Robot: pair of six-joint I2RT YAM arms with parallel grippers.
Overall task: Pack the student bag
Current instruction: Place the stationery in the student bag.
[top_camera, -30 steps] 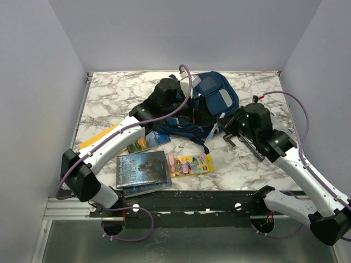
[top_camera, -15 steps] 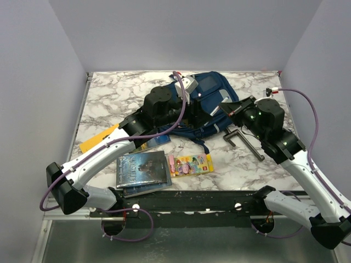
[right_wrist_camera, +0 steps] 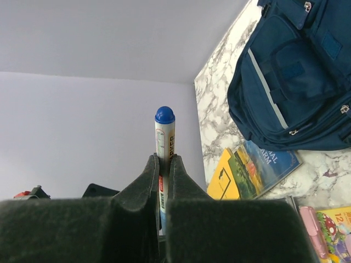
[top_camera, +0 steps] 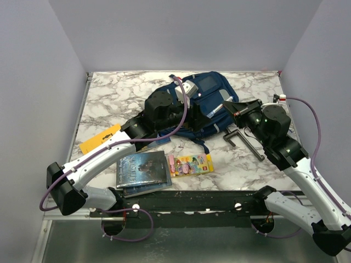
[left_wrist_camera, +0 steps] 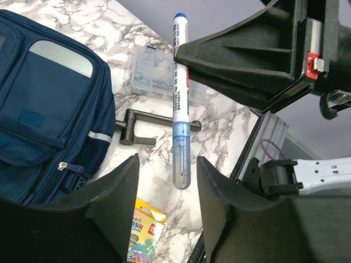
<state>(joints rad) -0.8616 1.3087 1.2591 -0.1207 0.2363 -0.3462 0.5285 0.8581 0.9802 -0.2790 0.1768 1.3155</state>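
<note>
**Ana:** Navy fabric first: where was the student bag (top_camera: 213, 90)?

**Ben:** It lay at the far middle of the surface, partly under the left arm. What was inside it, I could not tell.

**Ana:** What lay unpacked?

**Ben:** A dark-covered book (top_camera: 141, 167), a yellow booklet (top_camera: 100, 139), a colourful pack (top_camera: 190, 163) and a black clamp (top_camera: 241, 138).

**Ana:** And the marker (left_wrist_camera: 181, 109)?

**Ben:** Pinched at a slant in the right tool (right_wrist_camera: 164, 160), off the surface. The left tool (left_wrist_camera: 167, 160) stood half-wide, with the marker's lower end between its jaws and apparently untouched. Packing looked barely begun.

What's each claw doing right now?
Left claw: open, fingers either side of the blue-capped marker, gaps showing.
Right claw: closed on the blue-capped marker.
</note>
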